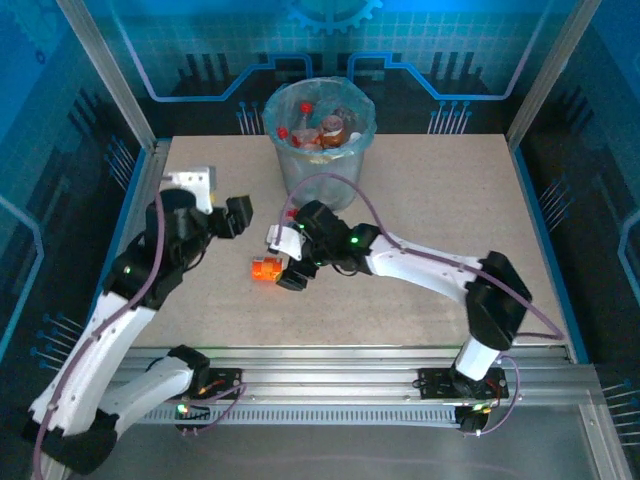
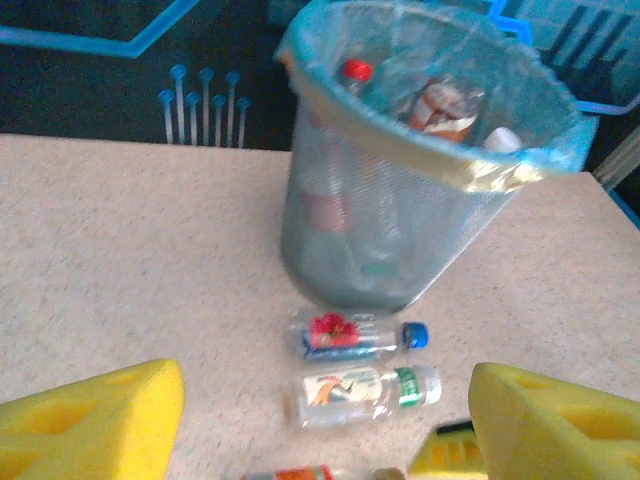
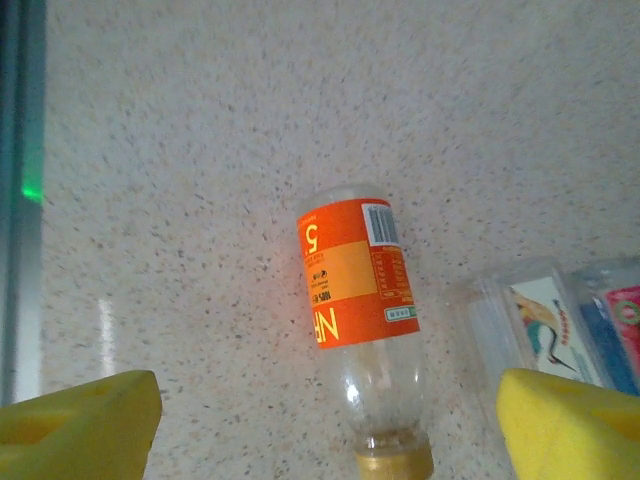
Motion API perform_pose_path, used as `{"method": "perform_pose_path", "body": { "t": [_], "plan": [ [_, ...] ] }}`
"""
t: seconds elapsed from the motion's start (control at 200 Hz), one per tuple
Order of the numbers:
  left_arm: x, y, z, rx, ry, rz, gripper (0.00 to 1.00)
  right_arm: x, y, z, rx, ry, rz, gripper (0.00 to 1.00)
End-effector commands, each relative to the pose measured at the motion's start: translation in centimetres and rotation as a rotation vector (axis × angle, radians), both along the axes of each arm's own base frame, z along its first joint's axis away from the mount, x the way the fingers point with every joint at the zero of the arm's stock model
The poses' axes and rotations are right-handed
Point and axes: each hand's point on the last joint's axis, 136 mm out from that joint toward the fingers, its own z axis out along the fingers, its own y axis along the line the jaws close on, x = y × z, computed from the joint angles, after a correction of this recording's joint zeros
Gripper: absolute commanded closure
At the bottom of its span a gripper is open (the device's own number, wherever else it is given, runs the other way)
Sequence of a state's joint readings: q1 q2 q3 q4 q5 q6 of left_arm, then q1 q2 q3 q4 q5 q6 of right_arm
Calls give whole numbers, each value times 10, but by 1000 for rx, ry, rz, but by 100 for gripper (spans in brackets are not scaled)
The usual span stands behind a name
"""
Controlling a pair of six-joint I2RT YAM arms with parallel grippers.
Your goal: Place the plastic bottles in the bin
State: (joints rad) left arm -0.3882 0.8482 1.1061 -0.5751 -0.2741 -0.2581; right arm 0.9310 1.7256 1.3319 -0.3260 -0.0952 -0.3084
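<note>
Bin sat at 12 o'clock, both arms leaning in
Top view: table was bare toward 3, elbows bent inward. Left wrist: left gripper gaped empty; two clear bottles lay 9-to-3, caps at 3, just beside the bin. Right wrist: right gripper spread wide around the orange-label bottle, not touching, cap at 6.

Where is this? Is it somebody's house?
Probably a robot test booth, not a house: two robot arms bolted to a table, blue printed walls around it, a bin of bottles.
</note>
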Motion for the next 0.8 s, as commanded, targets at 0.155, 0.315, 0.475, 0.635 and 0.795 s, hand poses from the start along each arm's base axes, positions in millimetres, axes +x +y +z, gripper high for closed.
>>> {"method": "perform_pose_path", "body": {
  "t": [0.155,0.315,0.475,0.635,0.795],
  "plan": [
    [-51,45,-65,-31,115,181,23,23,18,-48,-150,-54,60,11],
    [-66,62,-86,-1,135,247,21,26,25,-76,-205,-19,86,11],
    [-70,70,-91,18,132,277,18,26,29,-95,-246,5,103,13],
    [-67,69,-89,36,122,270,17,21,29,-112,-290,34,135,13],
    [-63,69,-86,56,116,266,16,21,26,-124,-323,45,132,13]
  ]
}}
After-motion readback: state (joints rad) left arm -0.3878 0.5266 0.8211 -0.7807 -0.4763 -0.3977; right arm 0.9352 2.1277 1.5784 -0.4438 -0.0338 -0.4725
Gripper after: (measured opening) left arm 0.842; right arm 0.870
